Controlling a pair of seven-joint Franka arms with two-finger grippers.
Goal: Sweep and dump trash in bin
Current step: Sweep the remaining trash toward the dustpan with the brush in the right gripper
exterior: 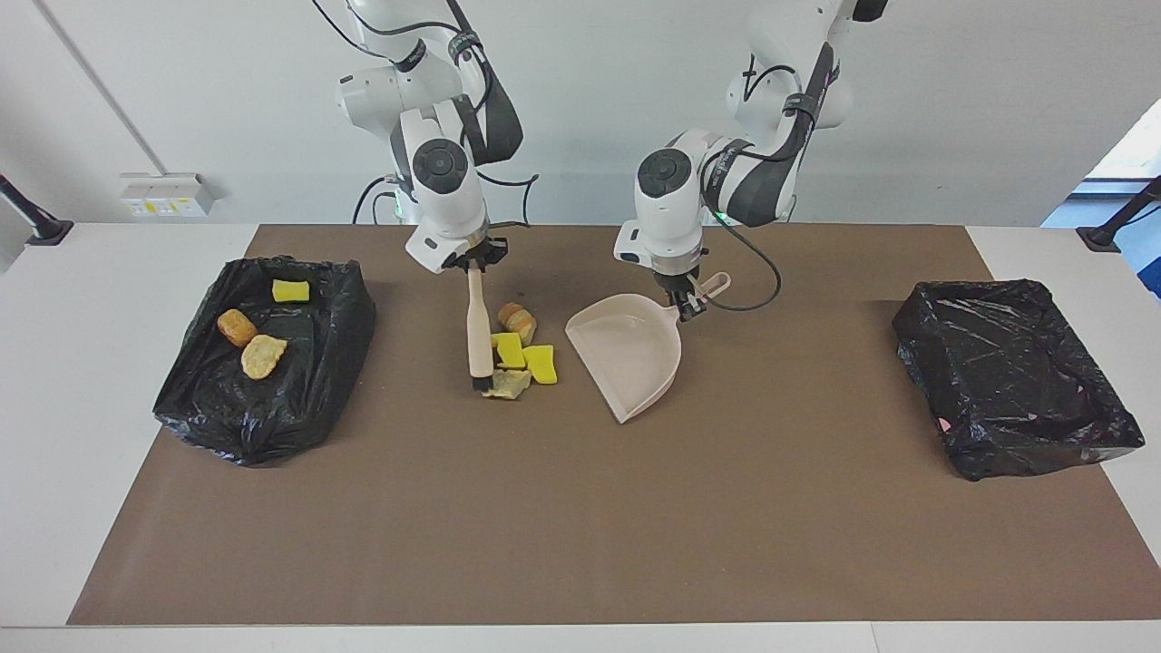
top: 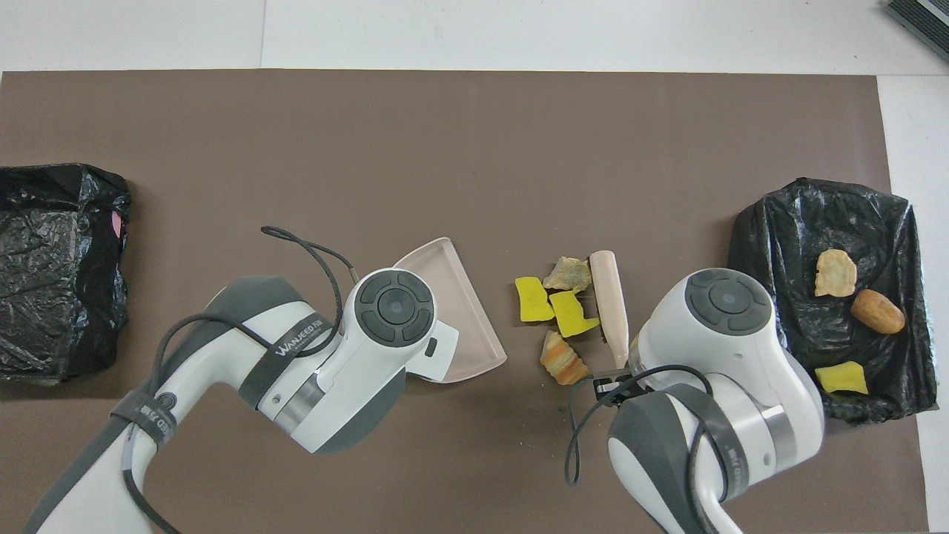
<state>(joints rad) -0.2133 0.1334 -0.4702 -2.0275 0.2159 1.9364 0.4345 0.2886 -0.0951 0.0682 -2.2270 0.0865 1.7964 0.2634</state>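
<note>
The right gripper (exterior: 475, 265) has its jaws closed on the top of a small brush (exterior: 478, 328). The brush hangs almost straight down, and its dark bristles touch the brown mat (exterior: 580, 544) that covers the counter (exterior: 73, 272). Just beside the bristles, toward the left arm's end of the counter, sits a little pile of trash (exterior: 517, 349): two bright yellow bits, one pale lump and one orange lump. The pale lump touches the bristles. The left gripper (exterior: 687, 307) has its jaws closed on the handle of a beige dustpan (exterior: 629, 355). The dustpan rests near the trash pile, a little apart from it, and its open edge is turned toward the pile. From above, the left gripper (top: 415, 371) is hidden under its white arm, and the dustpan (top: 452, 297) sticks out from under it. The brush (top: 609, 304) shows there as a pale stick next to the trash (top: 556, 308), with the right gripper (top: 615, 378) at its near end. A bin lined with a black bag (exterior: 272, 363) sits at the right arm's end of the counter, and three more bits (exterior: 258, 326) lie in it: one yellow and two tan. Another bin with a black bag (exterior: 1016, 381) sits at the left arm's end.
</note>
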